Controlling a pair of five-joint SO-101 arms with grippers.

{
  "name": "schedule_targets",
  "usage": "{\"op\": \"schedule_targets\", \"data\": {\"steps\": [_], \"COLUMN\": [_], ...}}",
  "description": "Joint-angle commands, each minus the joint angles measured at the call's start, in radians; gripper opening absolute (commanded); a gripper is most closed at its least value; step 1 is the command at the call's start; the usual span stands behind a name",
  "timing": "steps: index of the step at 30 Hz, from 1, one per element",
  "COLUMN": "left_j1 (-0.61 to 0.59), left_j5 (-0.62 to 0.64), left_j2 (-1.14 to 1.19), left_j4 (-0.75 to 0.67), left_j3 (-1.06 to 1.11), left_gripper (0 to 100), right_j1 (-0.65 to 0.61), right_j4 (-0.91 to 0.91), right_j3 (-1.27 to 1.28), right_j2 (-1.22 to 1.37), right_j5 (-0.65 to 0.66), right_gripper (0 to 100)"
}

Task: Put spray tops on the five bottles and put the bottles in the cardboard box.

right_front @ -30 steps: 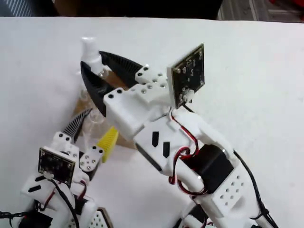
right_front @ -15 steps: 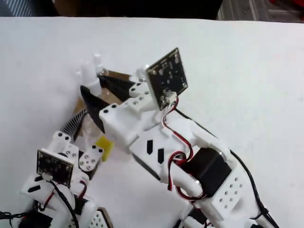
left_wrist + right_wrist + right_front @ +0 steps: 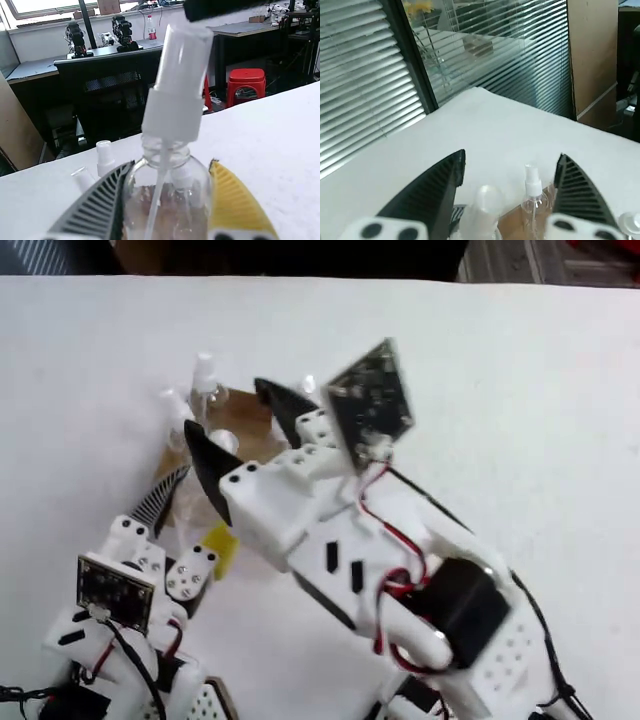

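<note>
In the left wrist view a clear bottle (image 3: 167, 200) with a white spray top (image 3: 177, 95) stands upright between the grey and yellow fingers of my left gripper (image 3: 171, 165), which is shut on it. The high view has that bottle (image 3: 192, 508) at the near edge of the cardboard box (image 3: 245, 418), held by the left gripper (image 3: 200, 510). My right gripper (image 3: 228, 410) hangs open just above it, its black fingers spread wide and empty (image 3: 511, 157). Other capped bottles (image 3: 205, 375) (image 3: 532, 192) stand in the box.
The box lies flat on the white table (image 3: 520, 390) in front of both arms. More spray tops (image 3: 104, 155) stand behind the held bottle. The right arm's body (image 3: 340, 540) covers the box's right part. Open table lies to the right and far side.
The right gripper brought the spray top down onto the held bottle, then opened and shifted right and up, off the top. The left gripper kept still, holding the bottle.
</note>
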Motion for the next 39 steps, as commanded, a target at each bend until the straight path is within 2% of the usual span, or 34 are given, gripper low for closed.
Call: {"op": "schedule_targets", "data": {"steps": [1, 3, 6, 8, 11, 16, 20, 28, 34, 39], "left_j1": [0.002, 0.001, 0.001, 0.001, 0.001, 0.001, 0.001, 0.001, 0.001, 0.001], "left_j5": [-0.011, -0.011, -0.011, -0.011, -0.011, -0.009, -0.009, -0.009, -0.009, -0.009], "left_j2": [-0.005, -0.005, -0.005, -0.005, -0.005, -0.005, -0.005, -0.005, -0.005, -0.005], "left_j4": [-0.035, -0.034, -0.034, -0.034, -0.034, -0.031, -0.031, -0.032, -0.032, -0.035], "left_j3": [-0.009, -0.011, -0.015, -0.017, -0.018, -0.049, -0.068, -0.046, -0.051, -0.048], "left_gripper": [2, 2, 2, 2, 2, 2, 2, 2, 2, 2], "right_j1": [0.012, 0.042, 0.093, 0.143, 0.211, 0.278, 0.262, 0.071, 0.073, 0.142], "right_j4": [0.027, 0.051, 0.051, 0.054, 0.091, 0.102, 0.036, -0.016, -0.012, -0.010], "right_j3": [-0.152, -0.207, -0.221, -0.216, -0.209, -0.058, 0.084, 0.143, 0.147, 0.141], "right_j2": [-0.019, -0.018, -0.018, -0.018, -0.012, 0.041, 0.068, 0.061, 0.059, 0.045], "right_j5": [0.002, 0.008, 0.069, 0.081, 0.084, 0.084, 0.083, 0.083, 0.084, 0.091], "right_gripper": [22.5, 16.8, 1.0, 3.8, 1.1, 1.6, 1.6, 1.6, 1.6, 1.6]}}
